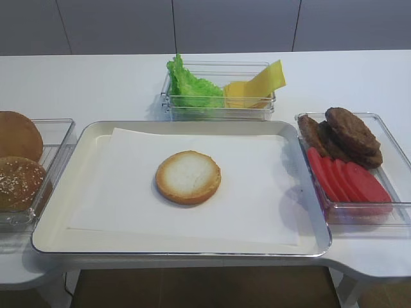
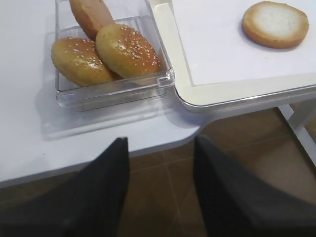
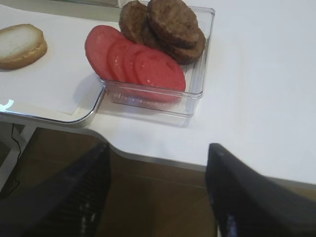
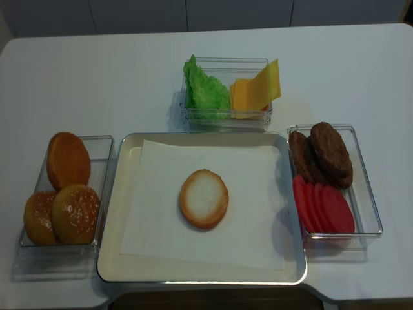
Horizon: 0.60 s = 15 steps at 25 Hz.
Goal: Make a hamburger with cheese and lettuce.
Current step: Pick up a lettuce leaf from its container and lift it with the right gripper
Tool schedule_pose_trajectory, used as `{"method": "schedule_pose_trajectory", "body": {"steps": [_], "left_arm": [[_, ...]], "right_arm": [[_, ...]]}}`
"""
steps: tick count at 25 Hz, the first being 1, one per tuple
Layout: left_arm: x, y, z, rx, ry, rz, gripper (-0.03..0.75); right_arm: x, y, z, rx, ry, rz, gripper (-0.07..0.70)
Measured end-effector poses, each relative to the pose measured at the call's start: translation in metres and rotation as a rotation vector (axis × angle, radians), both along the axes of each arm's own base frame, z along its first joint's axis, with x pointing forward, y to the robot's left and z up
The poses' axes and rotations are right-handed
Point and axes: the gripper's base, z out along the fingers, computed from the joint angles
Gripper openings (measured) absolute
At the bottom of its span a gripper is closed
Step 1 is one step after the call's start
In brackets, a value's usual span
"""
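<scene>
Both arms sit low off the table's front edge, above tabletop level; left gripper (image 2: pixel 160 192) & right gripper (image 3: pixel 158 192) each have fingers spread wide, nothing between them. Next out – tray (image 4: pixel 110 213) w/ white paper liner (image 4: pixel 258 174); a bun half (image 4: pixel 204 198) lies cut face up near its centre. Sesame buns (image 4: pixel 62 215) in a clear box left of the tray; tomato slices (image 4: pixel 322 208) & patties (image 4: pixel 322 155) in one on the right. Farthest back – lettuce (image 4: pixel 205 90) & cheese (image 4: pixel 258 92) share a clear box, side by side.
</scene>
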Motion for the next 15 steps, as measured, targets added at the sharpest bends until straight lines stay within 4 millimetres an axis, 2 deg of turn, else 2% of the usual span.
{"method": "schedule_pose_trajectory", "body": {"steps": [15], "left_arm": [[0.0,0.0,0.0,0.0,0.0,0.0,0.324]], "right_arm": [[-0.001,0.0043,0.0005,0.044,0.006,0.03,0.475]]}}
